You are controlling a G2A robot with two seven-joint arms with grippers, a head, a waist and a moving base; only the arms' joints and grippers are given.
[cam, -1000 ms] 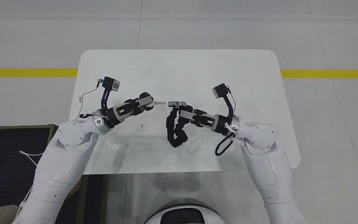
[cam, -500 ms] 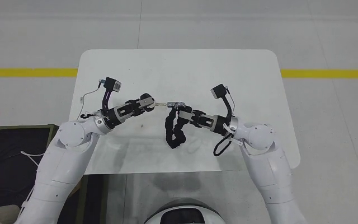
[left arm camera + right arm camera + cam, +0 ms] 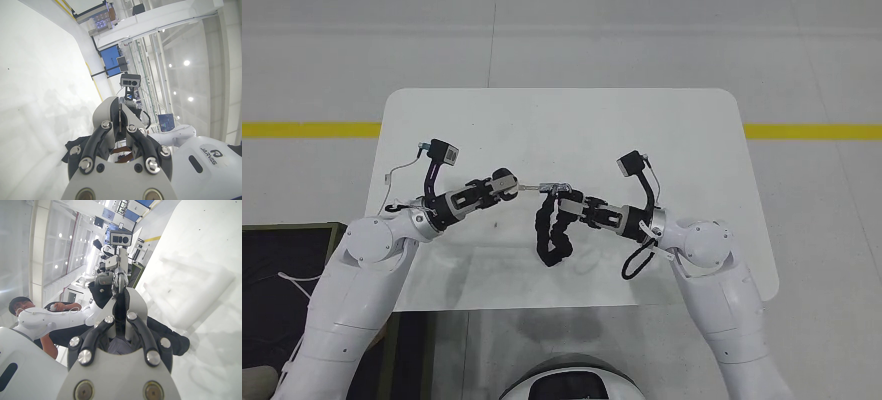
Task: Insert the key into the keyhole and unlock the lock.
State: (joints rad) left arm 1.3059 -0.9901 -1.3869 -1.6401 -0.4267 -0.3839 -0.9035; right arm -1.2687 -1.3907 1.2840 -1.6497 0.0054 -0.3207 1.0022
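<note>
The left pincer (image 3: 510,183) is pinching the key (image 3: 530,186), its tip at the chain lock (image 3: 545,238) that the right pincer (image 3: 567,200) is clamping

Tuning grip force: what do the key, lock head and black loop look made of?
Key: thin flat grey metal, seen edge-on, dull finish. Lock head: metal, glossy highlights, probably plated. Loop: looks like a black woven fabric sleeve, matte, frayed near the head; its core is hidden.
</note>
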